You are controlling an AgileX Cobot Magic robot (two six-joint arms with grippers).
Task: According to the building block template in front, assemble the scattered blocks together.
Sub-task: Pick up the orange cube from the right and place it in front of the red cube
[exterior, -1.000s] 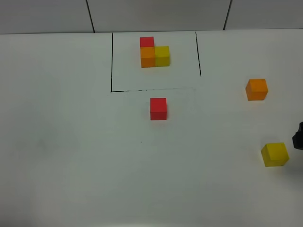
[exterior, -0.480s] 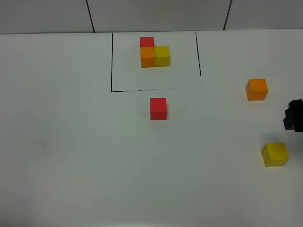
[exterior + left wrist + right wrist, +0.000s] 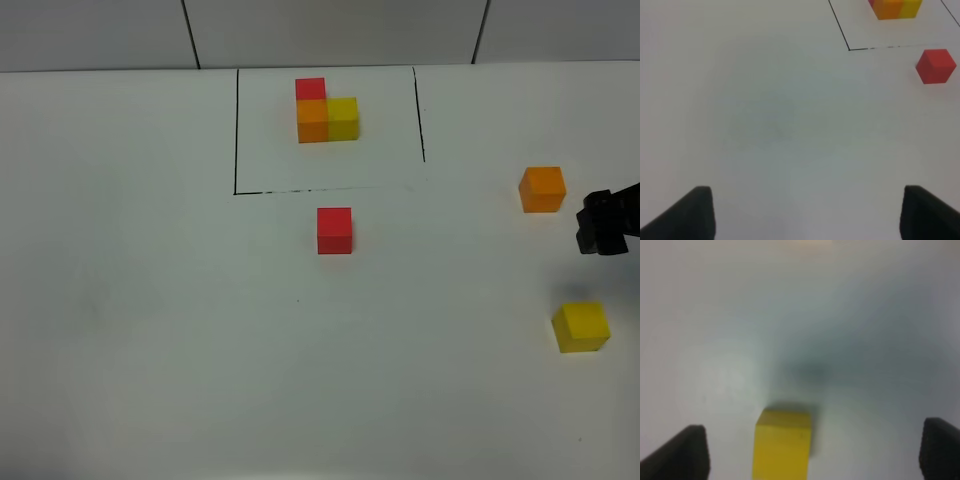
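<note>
The high view alone takes in the whole layout. The building block template (image 3: 325, 112), an L of three joined cubes with red behind orange and yellow beside it, sits inside thin black lines (image 3: 236, 130) drawn at the far middle of the white surface (image 3: 150, 300). The red block (image 3: 334, 230) lies just outside the frame's near line. The orange block (image 3: 542, 189) and yellow block (image 3: 581, 326) lie well apart from it on the right. The right pincer (image 3: 600, 222) shows there only as a dark shape at the right edge, between those two blocks and just beside the orange one, touching neither.

The left pincer (image 3: 807, 215) appears only in its own wrist view. Its two dark fingers stand wide apart with bare surface between them, and the red block and a corner of the template lie far ahead. The right wrist view, which is blurred, shows that pincer spread wide as well, empty, with the yellow block and its soft shadow ahead between the fingers.

All the cubes are matte, plain and sharp-edged. The surface is smooth and faintly smudged.

A second ago the right pincer was a sliver beside the yellow block. It has since come further into view, towards the orange block. No block has shifted.
</note>
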